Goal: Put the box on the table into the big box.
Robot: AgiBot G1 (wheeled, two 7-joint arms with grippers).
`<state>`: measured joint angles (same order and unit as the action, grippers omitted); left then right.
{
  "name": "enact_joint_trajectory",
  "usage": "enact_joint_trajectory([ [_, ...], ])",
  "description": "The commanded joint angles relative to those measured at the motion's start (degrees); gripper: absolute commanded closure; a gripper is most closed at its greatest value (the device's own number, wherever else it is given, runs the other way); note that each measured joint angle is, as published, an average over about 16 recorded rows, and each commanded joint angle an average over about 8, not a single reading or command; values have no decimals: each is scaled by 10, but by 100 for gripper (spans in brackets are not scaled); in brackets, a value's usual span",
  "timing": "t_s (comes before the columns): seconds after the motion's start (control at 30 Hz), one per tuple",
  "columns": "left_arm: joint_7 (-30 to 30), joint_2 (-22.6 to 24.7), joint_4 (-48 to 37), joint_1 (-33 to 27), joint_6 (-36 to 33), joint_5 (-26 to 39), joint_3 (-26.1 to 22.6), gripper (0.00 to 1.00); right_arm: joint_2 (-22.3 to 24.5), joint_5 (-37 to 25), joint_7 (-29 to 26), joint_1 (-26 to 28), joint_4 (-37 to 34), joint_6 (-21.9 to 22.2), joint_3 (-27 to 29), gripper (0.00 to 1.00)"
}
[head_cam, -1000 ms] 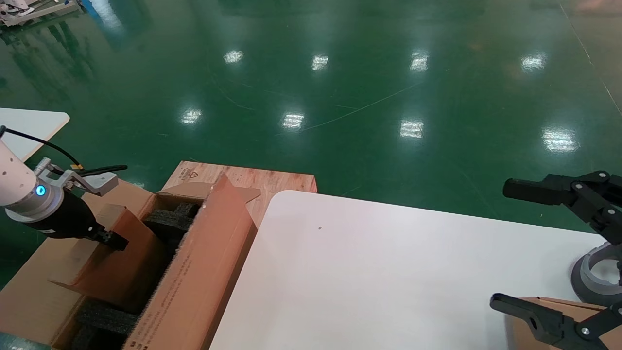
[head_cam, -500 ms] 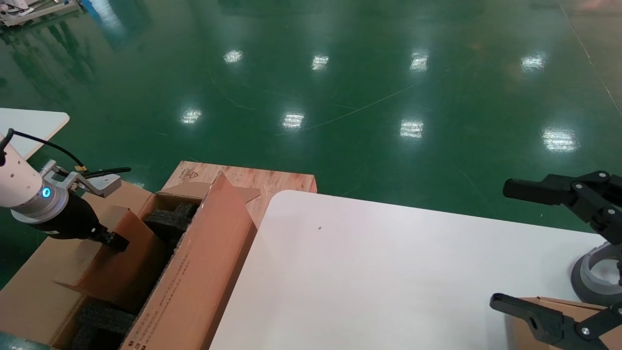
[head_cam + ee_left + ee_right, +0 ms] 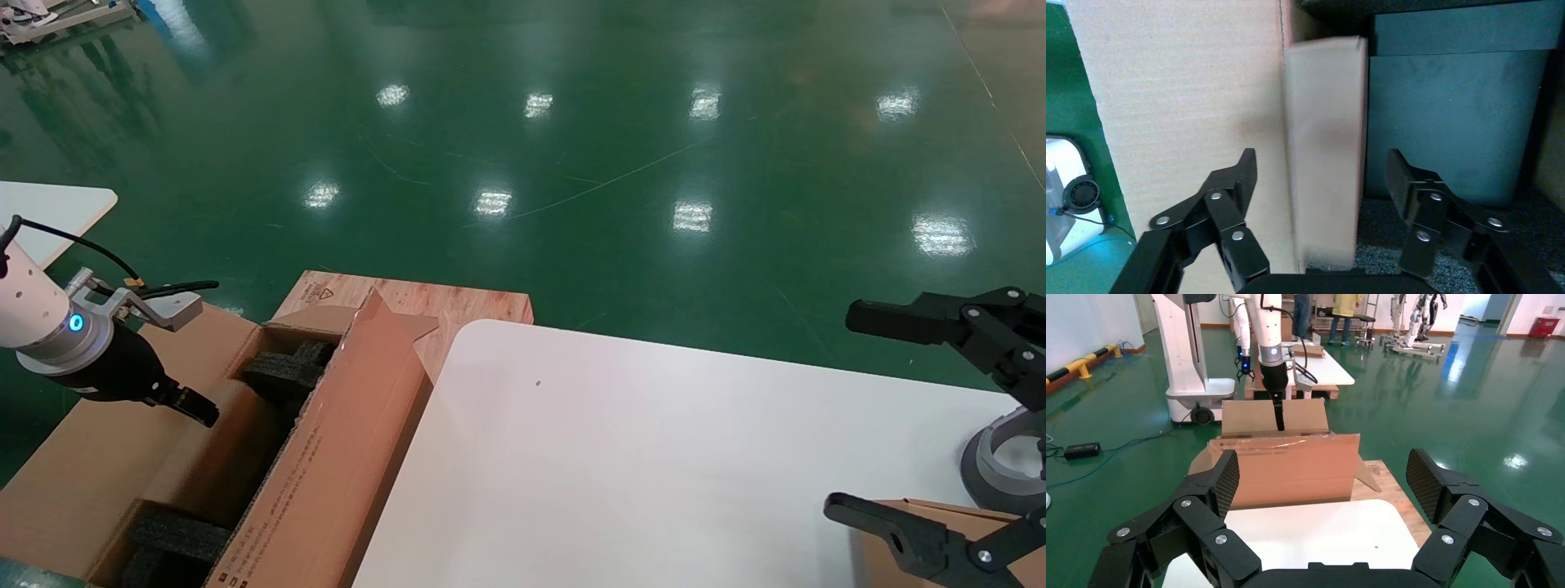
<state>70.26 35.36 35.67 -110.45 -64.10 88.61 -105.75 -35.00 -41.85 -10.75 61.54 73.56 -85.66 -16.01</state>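
The big box [image 3: 327,457] lies open to the left of the white table [image 3: 654,457], with black foam blocks [image 3: 282,367] inside. My left gripper [image 3: 192,406] hangs over it, open. In the left wrist view the small brown box [image 3: 1324,141] stands on edge between the spread fingers [image 3: 1236,184], apart from both, blurred, beside the carton's wall [image 3: 1187,92] and a foam block [image 3: 1450,116]. The head view shows this box [image 3: 225,461] with its top near the carton's rim. My right gripper [image 3: 842,412] is parked open over the table's right end.
Another brown cardboard box [image 3: 923,523] sits under the right gripper at the table's near right corner. A reddish wooden board [image 3: 458,306] lies under the carton's far end. A second white table [image 3: 49,208] stands far left. Green floor surrounds everything.
The left gripper has let go of the small box, which has dropped lower into the big box. The gripper itself barely moved, and the right arm stayed still.
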Motion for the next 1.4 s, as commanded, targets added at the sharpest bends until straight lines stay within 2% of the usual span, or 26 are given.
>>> enact_joint_trajectory([
  [0.03,0,0,0,0,-1,0,0,0,0,0,0,0,0,0,0,0],
  [0.33,-7,-2,3,-13,-3,-9,14,0,0,0,0,0,0,0,0,0],
  [0.5,-35,-14,8,-39,-14,-33,38,0,0,0,0,0,0,0,0,0],
  [0.63,-77,-34,17,-70,-28,-70,67,0,0,0,0,0,0,0,0,0],
  [0.83,-171,-82,38,-109,-60,-161,128,0,0,0,0,0,0,0,0,0],
  [0.97,-240,-119,53,-118,-84,-233,169,0,0,0,0,0,0,0,0,0],
  [1.07,-270,-134,60,-118,-94,-264,186,0,0,0,0,0,0,0,0,0],
  [1.4,-264,-115,66,-102,-90,-243,202,0,0,0,0,0,0,0,0,0],
])
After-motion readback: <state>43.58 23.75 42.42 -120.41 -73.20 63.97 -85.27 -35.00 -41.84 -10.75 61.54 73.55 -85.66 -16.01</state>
